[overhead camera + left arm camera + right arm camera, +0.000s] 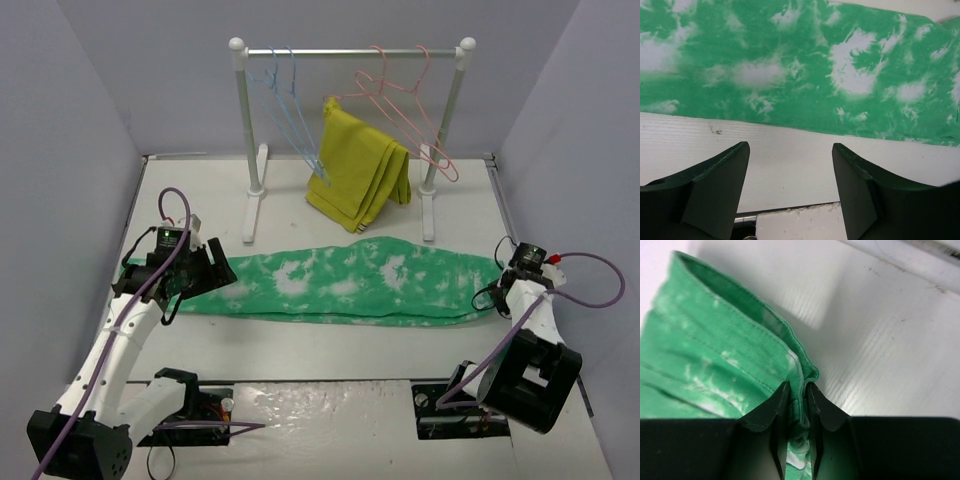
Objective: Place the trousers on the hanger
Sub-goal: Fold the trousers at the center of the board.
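Note:
The green trousers with white blotches (340, 285) lie flat and stretched out across the table from left to right. My right gripper (503, 288) is at their right end. In the right wrist view it (797, 386) is shut on a bunched hem of the trousers (715, 350). My left gripper (205, 270) is over the left end. In the left wrist view it (790, 146) is open and empty above bare table, just short of the trousers' long edge (805, 75). Two light-blue hangers (292, 110) hang at the left of the rail.
A white clothes rack (350, 52) stands at the back. It carries pink wire hangers (410, 100) on the right and a mustard-yellow folded garment (360, 175) in the middle. Its feet (254, 215) stand just behind the trousers. Grey walls close in the table.

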`<state>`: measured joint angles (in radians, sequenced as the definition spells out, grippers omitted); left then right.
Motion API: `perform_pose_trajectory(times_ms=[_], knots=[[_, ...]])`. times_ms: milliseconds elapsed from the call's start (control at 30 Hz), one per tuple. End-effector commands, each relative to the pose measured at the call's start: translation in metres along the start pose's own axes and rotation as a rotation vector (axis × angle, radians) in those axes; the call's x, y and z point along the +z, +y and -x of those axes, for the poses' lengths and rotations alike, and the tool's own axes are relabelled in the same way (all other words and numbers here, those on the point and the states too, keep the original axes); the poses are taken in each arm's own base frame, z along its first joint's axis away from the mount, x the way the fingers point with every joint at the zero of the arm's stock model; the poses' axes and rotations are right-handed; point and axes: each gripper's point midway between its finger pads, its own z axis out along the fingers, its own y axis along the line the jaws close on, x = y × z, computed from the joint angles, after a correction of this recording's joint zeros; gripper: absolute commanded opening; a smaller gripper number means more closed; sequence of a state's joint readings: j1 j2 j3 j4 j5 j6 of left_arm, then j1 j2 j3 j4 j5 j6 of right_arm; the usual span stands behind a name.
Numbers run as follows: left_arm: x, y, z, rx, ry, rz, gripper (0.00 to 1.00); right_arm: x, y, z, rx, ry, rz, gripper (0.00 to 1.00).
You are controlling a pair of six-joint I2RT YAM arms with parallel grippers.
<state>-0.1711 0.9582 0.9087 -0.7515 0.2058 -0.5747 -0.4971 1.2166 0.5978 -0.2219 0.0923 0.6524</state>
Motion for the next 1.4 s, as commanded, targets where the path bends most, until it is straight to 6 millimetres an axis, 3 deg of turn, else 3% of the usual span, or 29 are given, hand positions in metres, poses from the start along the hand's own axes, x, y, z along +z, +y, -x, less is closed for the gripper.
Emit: perform_pose_trajectory(times_ms=[0, 67, 267, 333, 467, 500, 567, 633, 800, 900, 1067, 1133, 1167, 1200, 1267, 1367], knots=[[-0.008, -0.014, 0.024, 0.03, -0.059, -0.031, 0.64, -0.063, 0.023, 0.086, 0.018, -0.287, 0.007, 0.0], [-0.009, -0.015, 0.026, 0.037, -0.059, -0.028, 0.64, -0.089, 0.027, 0.118, 0.037, -0.395, 0.007, 0.0], [-0.008, -0.014, 0.025, 0.028, -0.051, -0.02, 0.64, -0.145, 0.028, 0.178, 0.05, -0.597, -0.038, 0.0], [-0.008, -0.014, 0.024, 0.024, -0.045, -0.022, 0.64, -0.154, 0.035, 0.185, 0.032, -0.611, -0.012, 0.0], [-0.011, -0.017, 0.026, 0.019, -0.047, -0.031, 0.64, -0.186, 0.085, 0.176, -0.087, -0.628, 0.197, 0.0], [-0.013, -0.019, 0.028, 0.018, -0.05, -0.037, 0.64, -0.2, 0.104, 0.163, -0.138, -0.628, 0.283, 0.0], [-0.019, -0.025, 0.033, 0.017, -0.061, -0.053, 0.64, -0.218, 0.122, 0.148, -0.199, -0.63, 0.376, 0.0], [-0.027, -0.032, 0.042, 0.017, -0.079, -0.07, 0.64, -0.241, 0.153, 0.115, -0.308, -0.599, 0.527, 0.0], [-0.043, -0.06, 0.056, -0.013, -0.093, -0.172, 0.64, -0.281, 0.183, 0.06, -0.424, -0.543, 0.756, 0.0], [-0.049, -0.069, 0.063, -0.022, -0.102, -0.202, 0.64, -0.295, 0.202, 0.013, -0.511, -0.461, 0.872, 0.0], [-0.056, -0.065, 0.065, -0.011, -0.109, -0.174, 0.64, -0.33, 0.228, -0.058, -0.638, -0.415, 0.995, 0.0], [-0.064, -0.058, 0.071, -0.007, -0.138, -0.128, 0.64, -0.352, 0.238, -0.072, -0.669, -0.444, 1.018, 0.0], [-0.067, -0.053, 0.07, -0.005, -0.132, -0.099, 0.64, -0.361, 0.243, -0.096, -0.723, -0.431, 1.041, 0.0], [-0.07, -0.05, 0.072, -0.003, -0.135, -0.078, 0.64, -0.373, 0.247, -0.096, -0.712, -0.457, 1.045, 0.0], [-0.085, -0.044, 0.082, 0.022, -0.164, -0.019, 0.64, -0.382, 0.26, -0.122, -0.769, -0.463, 1.054, 0.0], [-0.11, -0.041, 0.1, 0.041, -0.233, 0.024, 0.64, -0.412, 0.278, -0.157, -0.835, -0.486, 1.1, 0.0]])
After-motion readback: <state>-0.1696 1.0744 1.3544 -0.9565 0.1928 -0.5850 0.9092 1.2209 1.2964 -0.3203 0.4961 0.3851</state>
